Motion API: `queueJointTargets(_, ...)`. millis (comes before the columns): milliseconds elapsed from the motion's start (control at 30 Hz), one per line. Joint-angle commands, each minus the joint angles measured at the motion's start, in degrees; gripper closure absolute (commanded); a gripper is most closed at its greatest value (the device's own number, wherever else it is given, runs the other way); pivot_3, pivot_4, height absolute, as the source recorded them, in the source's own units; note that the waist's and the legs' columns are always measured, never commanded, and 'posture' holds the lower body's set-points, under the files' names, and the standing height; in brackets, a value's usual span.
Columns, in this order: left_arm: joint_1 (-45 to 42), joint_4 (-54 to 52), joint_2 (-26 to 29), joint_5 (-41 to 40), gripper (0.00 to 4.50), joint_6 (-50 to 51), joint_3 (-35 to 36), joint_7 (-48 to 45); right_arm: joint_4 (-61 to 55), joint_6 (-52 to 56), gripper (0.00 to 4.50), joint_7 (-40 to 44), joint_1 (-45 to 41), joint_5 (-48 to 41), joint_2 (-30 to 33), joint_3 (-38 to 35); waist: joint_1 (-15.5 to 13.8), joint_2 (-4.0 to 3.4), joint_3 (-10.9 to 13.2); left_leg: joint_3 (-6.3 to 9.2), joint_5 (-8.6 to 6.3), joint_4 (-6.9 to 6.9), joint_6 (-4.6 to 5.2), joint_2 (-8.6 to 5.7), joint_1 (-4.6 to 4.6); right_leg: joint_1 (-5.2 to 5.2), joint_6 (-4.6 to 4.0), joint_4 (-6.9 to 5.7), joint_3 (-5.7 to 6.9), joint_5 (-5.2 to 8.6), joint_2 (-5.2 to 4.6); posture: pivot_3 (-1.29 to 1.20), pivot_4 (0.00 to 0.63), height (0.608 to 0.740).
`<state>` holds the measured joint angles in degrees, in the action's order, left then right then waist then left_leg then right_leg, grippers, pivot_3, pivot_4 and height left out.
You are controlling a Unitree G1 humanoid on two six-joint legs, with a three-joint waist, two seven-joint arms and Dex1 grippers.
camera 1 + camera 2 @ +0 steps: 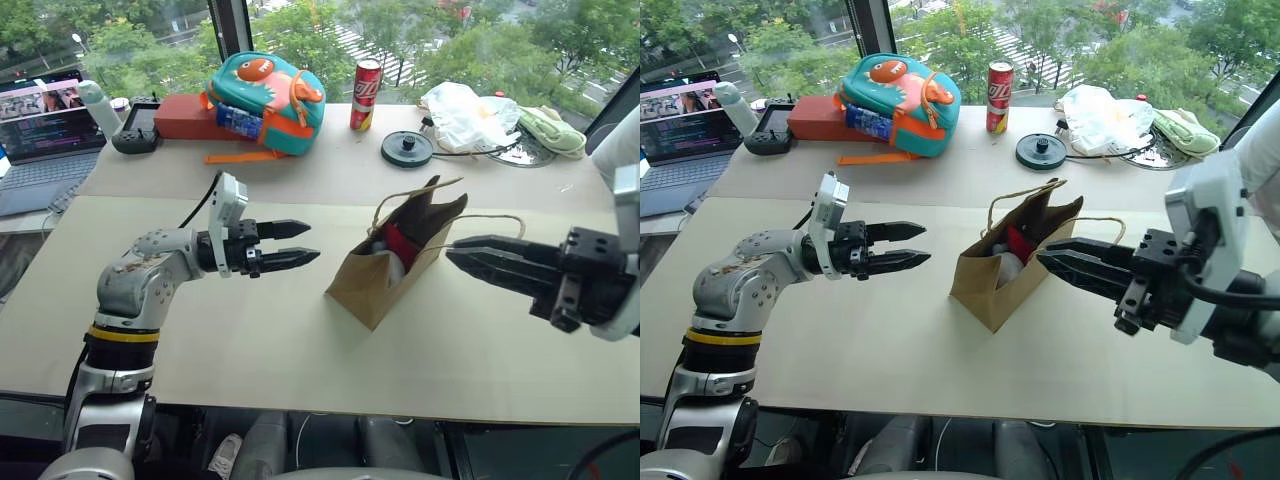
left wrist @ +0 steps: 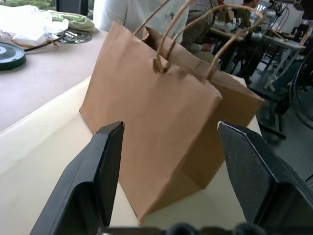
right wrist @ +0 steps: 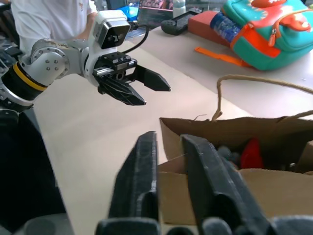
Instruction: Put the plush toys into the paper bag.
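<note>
Left eye view gives me my left gripper (image 1: 302, 245) hovering released, jaws spread, aimed at the paper bag (image 1: 372, 285). That bag stands mid-table with the red plush toy (image 1: 401, 243) and grey plush toy (image 1: 1007, 268) inside. On its far side, my right gripper (image 1: 458, 252) is slightly open, still closing, and empty, near one cord handle.

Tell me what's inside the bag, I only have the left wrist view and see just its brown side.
Observer: The red toy and the grey toy both sit inside the paper bag.
Operator: Is the right gripper holding anything?
Observer: No, the right gripper is slightly open, still closing, and empty, right at the bag's rim.
Operator: Any toys left on the table?
Observer: None that I can see; the table around the bag is bare, and the left gripper is open beside it.
</note>
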<state>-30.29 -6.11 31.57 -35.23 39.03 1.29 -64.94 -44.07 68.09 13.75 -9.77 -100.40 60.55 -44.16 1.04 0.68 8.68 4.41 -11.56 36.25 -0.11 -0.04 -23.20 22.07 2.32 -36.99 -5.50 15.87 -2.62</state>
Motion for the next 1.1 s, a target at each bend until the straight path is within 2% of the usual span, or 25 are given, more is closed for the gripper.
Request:
queueJointTargets(33,1.0,-3.3,0.1,-1.2,1.23,0.0,-0.1,0.9,-1.8,-5.0,4.45,1.4,3.1,-0.9,1.3,-1.0,0.0,0.0,0.0,0.0,0.0,0.01,0.0,0.02,0.0,0.0,0.06,0.0,0.0,0.03,0.01,0.0,0.15,0.74)
queueJointTargets(100,1.9,-4.2,0.3,-1.1,1.23,-0.3,-0.7,0.9,-3.0,-5.6,4.45,2.5,5.5,1.0,2.2,0.3,0.0,0.0,0.0,-0.02,0.0,0.01,0.0,0.02,0.01,0.01,0.08,0.0,-0.01,0.05,0.02,0.0,0.15,0.74)
queueJointTargets(200,3.9,-6.3,0.6,-0.3,1.23,-1.8,-2.4,0.5,-5.6,-3.7,4.45,4.1,10.4,8.8,4.6,5.1,0.1,0.0,0.0,-0.04,0.0,-0.02,0.0,0.06,0.0,0.04,0.06,0.02,-0.01,0.03,0.05,0.0,0.15,0.74)
queueJointTargets(333,4.8,-7.7,-1.0,0.5,1.23,-3.4,-4.2,2.2,-6.9,-4.6,4.45,3.1,14.5,26.2,7.9,18.1,-0.1,0.0,0.0,-0.04,0.01,-0.03,-0.01,0.06,-0.06,0.08,0.03,0.1,-0.01,0.02,0.04,0.0,0.15,0.74)
queueJointTargets(467,4.5,-7.4,-2.1,0.3,1.23,-3.3,-4.1,4.0,-4.3,-7.3,4.45,-0.2,7.3,33.3,3.2,29.9,0.1,0.04,0.0,-0.07,0.03,0.0,-0.05,0.04,-0.05,0.07,0.16,0.16,-0.04,0.09,0.03,0.0,0.15,0.74)
queueJointTargets(700,3.6,-2.0,0.2,3.5,1.23,-6.9,-4.0,2.4,1.3,-4.8,4.45,-5.7,-11.9,40.8,-10.8,46.8,0.7,0.1,0.0,-0.03,0.03,-0.13,-0.05,0.09,0.0,0.14,-0.11,0.11,-0.04,-0.07,0.11,0.0,0.15,0.74)
queueJointTargets(933,1.6,1.6,0.9,5.0,1.23,-9.8,-4.3,0.4,6.0,-3.1,4.45,-6.8,-20.8,45.1,-19.6,51.1,0.4,0.1,0.1,0.02,0.03,-0.17,-0.05,0.04,-0.09,0.19,-0.17,0.17,0.02,-0.1,0.04,0.0,0.15,0.74)
queueJointTargets(1100,-1.5,7.0,1.7,7.1,1.23,-13.1,-4.4,-2.2,8.0,-2.3,4.45,-6.4,-23.1,48.2,-23.3,52.4,0.3,0.1,0.1,0.04,0.03,-0.17,-0.05,0.03,-0.07,0.19,-0.18,0.14,0.04,-0.1,0.03,0.0,0.15,0.74)
